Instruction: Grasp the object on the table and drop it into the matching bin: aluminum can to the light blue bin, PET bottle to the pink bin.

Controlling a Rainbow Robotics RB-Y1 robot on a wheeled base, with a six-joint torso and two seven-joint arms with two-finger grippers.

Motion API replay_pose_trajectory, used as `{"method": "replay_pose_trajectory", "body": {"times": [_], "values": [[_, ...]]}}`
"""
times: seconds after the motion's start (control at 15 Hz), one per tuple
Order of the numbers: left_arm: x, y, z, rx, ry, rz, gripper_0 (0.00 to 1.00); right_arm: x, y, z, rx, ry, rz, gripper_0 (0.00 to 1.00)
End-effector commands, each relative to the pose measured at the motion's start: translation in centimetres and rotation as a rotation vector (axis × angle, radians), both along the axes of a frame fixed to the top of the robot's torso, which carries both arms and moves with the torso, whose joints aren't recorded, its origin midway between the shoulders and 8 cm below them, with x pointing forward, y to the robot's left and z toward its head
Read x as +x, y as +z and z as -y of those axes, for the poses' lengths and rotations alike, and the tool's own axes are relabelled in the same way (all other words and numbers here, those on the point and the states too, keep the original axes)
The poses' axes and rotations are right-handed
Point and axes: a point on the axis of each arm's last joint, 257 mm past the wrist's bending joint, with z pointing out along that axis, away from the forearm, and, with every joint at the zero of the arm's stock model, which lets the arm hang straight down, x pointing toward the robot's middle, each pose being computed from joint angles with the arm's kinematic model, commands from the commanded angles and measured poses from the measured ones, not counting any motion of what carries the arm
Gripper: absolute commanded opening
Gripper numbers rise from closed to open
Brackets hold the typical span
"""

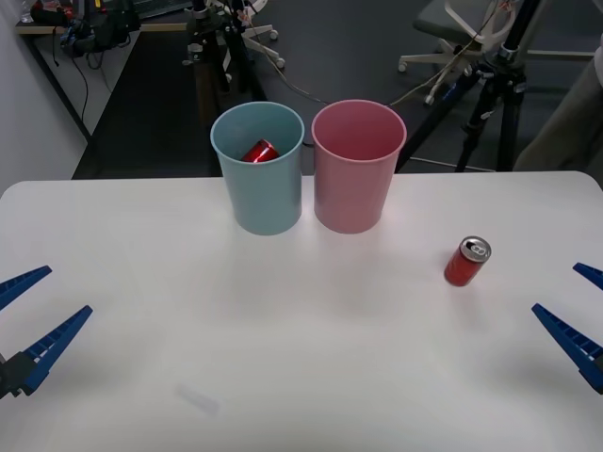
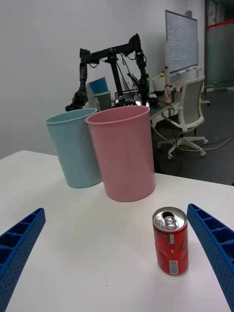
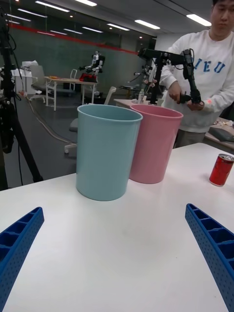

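A small red aluminum can [image 1: 467, 262] with a silver top stands upright on the white table [image 1: 283, 330], right of centre. My right gripper [image 1: 568, 306] is open at the table's right edge, a short way from the can. In the right wrist view the can [image 2: 170, 240] stands ahead of the open gripper [image 2: 114, 210], close to one blue finger [image 2: 214, 243]. The light blue bin [image 1: 256, 174] and the pink bin [image 1: 358, 174] stand side by side at the far middle. A second red can [image 1: 260, 151] lies inside the light blue bin. My left gripper [image 1: 42, 313] is open and holds nothing at the left edge.
The left wrist view shows the light blue bin [image 3: 107, 151], the pink bin [image 3: 153, 144] and the can [image 3: 222, 169] beyond the open left gripper [image 3: 113, 209]. Tripods and office chairs stand on the floor behind the table.
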Motion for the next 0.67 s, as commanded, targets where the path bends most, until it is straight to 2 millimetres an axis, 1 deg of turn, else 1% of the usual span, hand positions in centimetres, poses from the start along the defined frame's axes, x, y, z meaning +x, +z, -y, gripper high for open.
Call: {"method": "replay_pose_trajectory", "body": {"times": [0.07, 0.27, 0.4, 0.67], "values": [[0.0, 0.0, 0.0, 0.0, 0.0, 0.0, 1.0, -0.5, -1.8, -0.6, 0.02, -0.018, -0.035, 1.0], [0.0, 0.0, 0.0, 0.0, 0.0, 0.0, 1.0, 0.3, -1.8, -0.7, -0.016, -0.065, -0.038, 1.0], [0.0, 0.0, 0.0, 0.0, 0.0, 0.0, 1.0, 1.0, -2.5, -0.8, -0.016, -0.099, -0.051, 1.0], [0.0, 0.0, 0.0, 0.0, 0.0, 0.0, 1.0, 3.1, -5.0, -0.9, -0.034, -0.201, -0.086, 1.0]]}}
